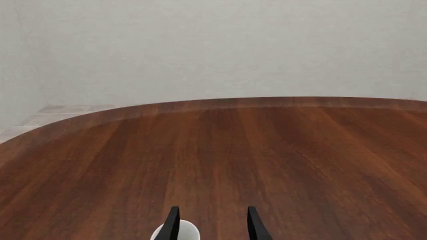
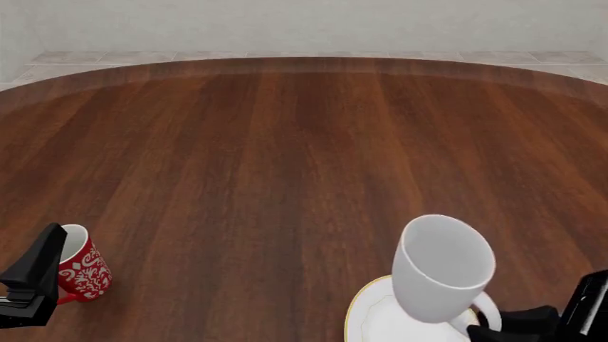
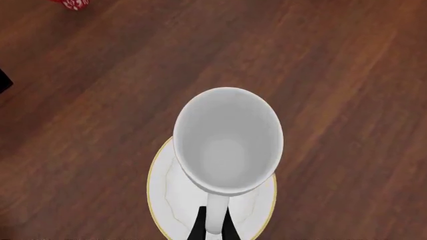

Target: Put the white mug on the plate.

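One mug (image 3: 228, 142), white, pinched by its handle in right gripper (image 3: 213, 226), hanging directly over plate (image 3: 163, 192), mouth tipped toward 12 o'clock; left gripper (image 1: 212, 225) parted, idle.

Both claws matte black — left claw (image 1: 213, 226) with slim, tapered, blade-like fingers.

Your right gripper (image 3: 212, 225) pinches the white mug's (image 3: 227, 142) handle.
The mug's open mouth faces your camera, over the plate (image 3: 163, 192). A red mug (image 3: 70, 4) peeks in at 11 o'clock on the wooden table (image 3: 347, 75).
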Motion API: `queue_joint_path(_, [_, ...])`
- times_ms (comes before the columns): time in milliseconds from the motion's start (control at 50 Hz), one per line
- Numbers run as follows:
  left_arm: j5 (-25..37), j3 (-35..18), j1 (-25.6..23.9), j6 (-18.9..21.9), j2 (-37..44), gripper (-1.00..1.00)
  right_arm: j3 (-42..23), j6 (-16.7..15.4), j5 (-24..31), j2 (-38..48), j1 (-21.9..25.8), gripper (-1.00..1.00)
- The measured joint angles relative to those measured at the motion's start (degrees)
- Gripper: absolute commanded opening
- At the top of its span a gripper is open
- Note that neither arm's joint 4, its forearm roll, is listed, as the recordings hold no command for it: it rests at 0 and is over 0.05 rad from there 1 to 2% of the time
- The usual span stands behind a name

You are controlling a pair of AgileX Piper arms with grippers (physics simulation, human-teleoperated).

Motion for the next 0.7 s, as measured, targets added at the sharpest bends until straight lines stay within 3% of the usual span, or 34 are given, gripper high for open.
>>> queue_joint_path(700, [0.0,0.0,0.0,0.0,0.0,1.0,4.77,2.44,-7.31,6.36,0.91,-1.0])
